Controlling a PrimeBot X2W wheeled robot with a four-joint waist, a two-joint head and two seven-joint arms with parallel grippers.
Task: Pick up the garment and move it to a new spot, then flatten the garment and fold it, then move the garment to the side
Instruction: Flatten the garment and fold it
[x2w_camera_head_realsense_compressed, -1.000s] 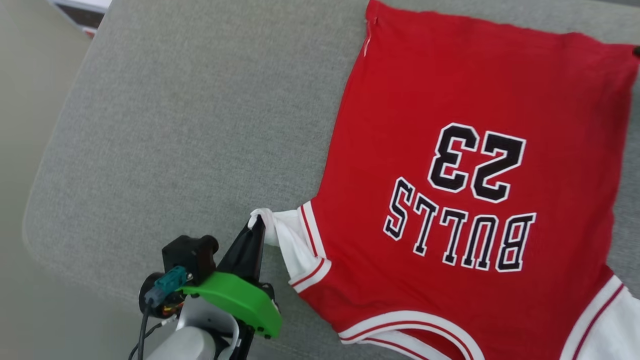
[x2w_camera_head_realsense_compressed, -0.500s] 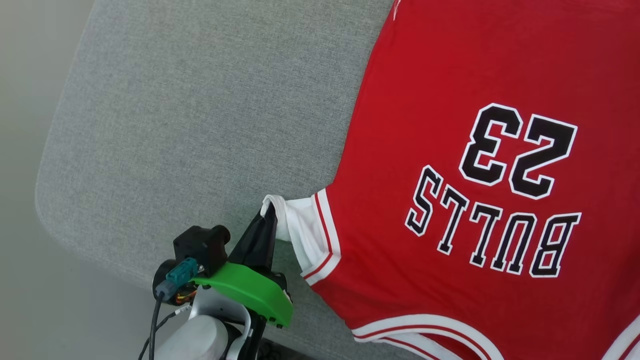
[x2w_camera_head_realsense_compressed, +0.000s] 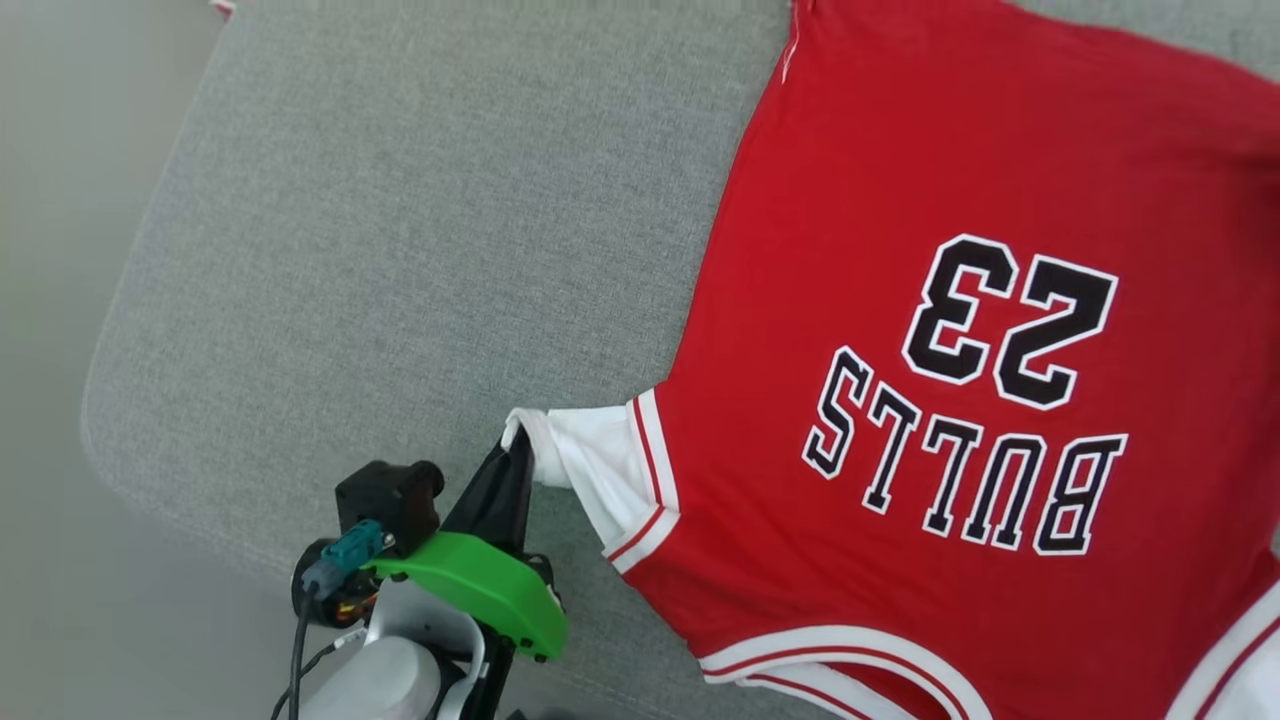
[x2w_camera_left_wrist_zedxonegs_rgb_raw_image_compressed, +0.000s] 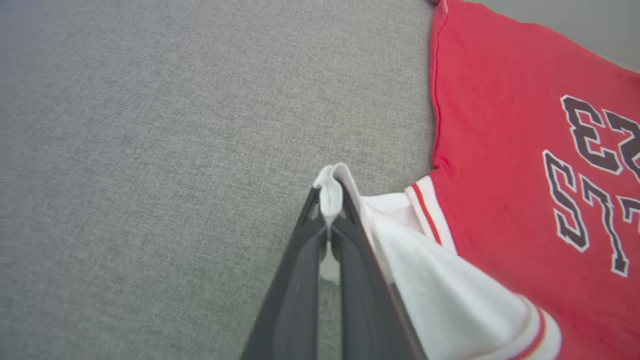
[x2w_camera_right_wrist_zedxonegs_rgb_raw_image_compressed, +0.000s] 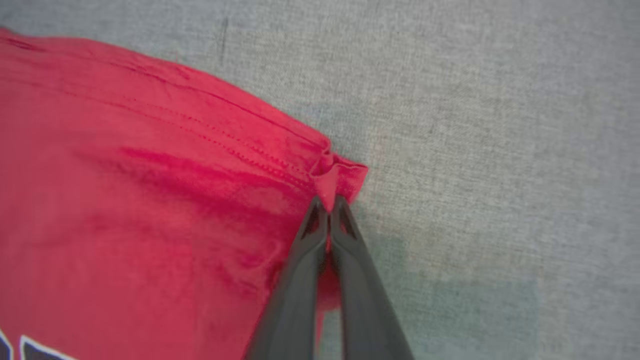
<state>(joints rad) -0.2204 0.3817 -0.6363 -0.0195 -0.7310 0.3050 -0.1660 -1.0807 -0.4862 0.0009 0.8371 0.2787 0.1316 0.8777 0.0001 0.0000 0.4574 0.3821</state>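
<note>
1. My left gripper (x2w_camera_head_realsense_compressed: 518, 447) sits at 7 o'clock in the head view. Its fingers are pressed together on the bunched tip of the white sleeve (x2w_camera_head_realsense_compressed: 590, 465), and the left wrist view shows a white fold squeezed up between the tips.
2. The garment (x2w_camera_head_realsense_compressed: 850, 180) lies on the grey cushion (x2w_camera_head_realsense_compressed: 400, 220), filling the head view from 12 round to 5 o'clock. The lettering faces up, and the red body looks smooth.
3. My right gripper (x2w_camera_right_wrist_zedxonegs_rgb_raw_image_compressed: 330, 202) is closed too, nipping a red hem corner (x2w_camera_right_wrist_zedxonegs_rgb_raw_image_compressed: 342, 175) at the centre of its wrist view. The cloth spreads off toward 9 o'clock.
4. As I judge it, the garment is placed and mostly spread, so this is the flattening step (two ends gripped, ready to pull taut). No fold is made yet, and the move to the side is left as well.
5. The head view cuts the garment off at 3 and 5 o'clock, so the other sleeve (x2w_camera_head_realsense_compressed: 1240, 660) shows as a sliver. The rumples near my right tips are blurred. I cannot tell whether either pinch holds one layer or two.
</note>
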